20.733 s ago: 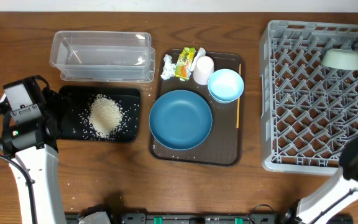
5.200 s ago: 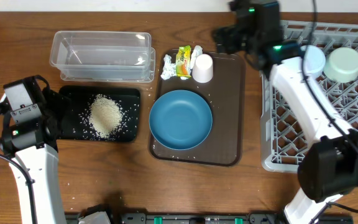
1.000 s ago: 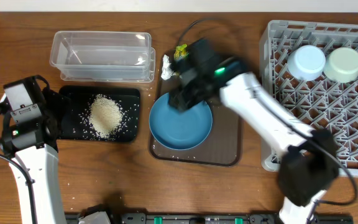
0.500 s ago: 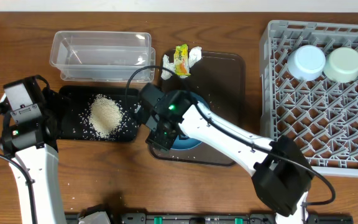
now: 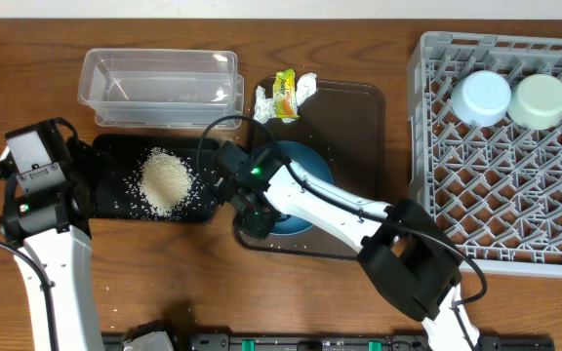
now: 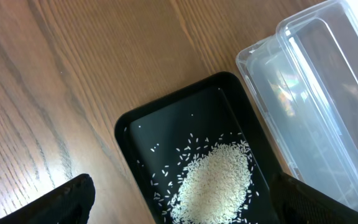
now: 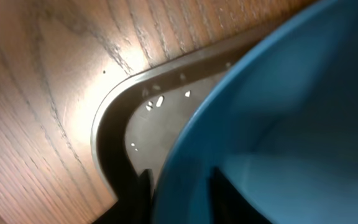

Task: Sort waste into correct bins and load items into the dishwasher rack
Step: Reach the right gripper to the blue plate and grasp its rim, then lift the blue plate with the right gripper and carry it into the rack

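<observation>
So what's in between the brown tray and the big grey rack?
Just bare wooden table between the brown tray and grey rack, in the overhead view; the right arm hides the strip's near end.

Overhead looks down, sharing the black tray (image 5: 115, 171) (image 6: 135, 149) with left wrist, blue bowl (image 5: 312, 168) (image 7: 291, 112) with right.

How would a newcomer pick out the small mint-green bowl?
Find the big grey plastic lattice rack on the right. Two small round bowls sit side by side near its far edge. Yours is the mint-green bowl, right of the pale blue bowl.
</observation>
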### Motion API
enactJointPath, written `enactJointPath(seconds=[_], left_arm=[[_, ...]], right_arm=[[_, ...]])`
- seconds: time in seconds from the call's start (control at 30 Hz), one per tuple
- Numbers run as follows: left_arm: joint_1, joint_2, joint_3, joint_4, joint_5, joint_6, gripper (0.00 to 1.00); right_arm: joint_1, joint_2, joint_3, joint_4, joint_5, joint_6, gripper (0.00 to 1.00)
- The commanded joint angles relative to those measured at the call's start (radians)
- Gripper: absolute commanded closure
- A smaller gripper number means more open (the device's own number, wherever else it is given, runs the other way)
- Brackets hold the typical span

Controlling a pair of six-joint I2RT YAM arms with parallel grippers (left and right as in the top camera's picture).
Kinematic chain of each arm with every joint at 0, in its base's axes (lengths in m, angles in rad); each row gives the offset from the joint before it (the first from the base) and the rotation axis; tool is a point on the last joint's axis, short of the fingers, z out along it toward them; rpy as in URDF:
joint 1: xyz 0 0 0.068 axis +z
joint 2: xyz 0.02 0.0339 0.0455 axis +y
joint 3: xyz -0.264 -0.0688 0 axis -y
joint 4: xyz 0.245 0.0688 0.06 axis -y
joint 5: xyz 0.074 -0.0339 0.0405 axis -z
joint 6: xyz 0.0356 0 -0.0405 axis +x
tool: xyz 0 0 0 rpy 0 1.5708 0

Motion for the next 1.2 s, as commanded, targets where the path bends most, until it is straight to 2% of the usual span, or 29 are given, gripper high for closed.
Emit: enactJointPath(seconds=[0.0,0.13,0.4,0.57,0.9,1.17], left_arm=[[0.005,0.006,0.016,-0.004,-0.005,-0.010,0.08],[0.005,0.006,0.016,-0.004,-0.005,-0.009,0.08],[0.005,0.006,0.016,-0.004,-0.005,-0.009,0.08],[0.005,0.006,0.016,-0.004,-0.005,-0.010,0.08],[0.005,0.006,0.016,-0.004,-0.005,-0.009,0.09],[0.005,0.006,0.016,-0.004,-0.005,-0.010,0.08]], right_arm=[[0.016,-0.009,0.006,0.009,-0.008,0.017,0.80],[0.016,-0.012,0.011,0.022,-0.010,0.051,0.99],[-0.011,-0.081,0.050,0.000,0.005,0.061,0.99],[-0.096,-0.188,0.077,-0.067,0.086,0.108,0.99],[-0.470,-0.531,0.077,-0.217,0.087,0.251,0.99],[-0.851,-0.729,0.034,-0.293,-0.265,0.224,0.99]])
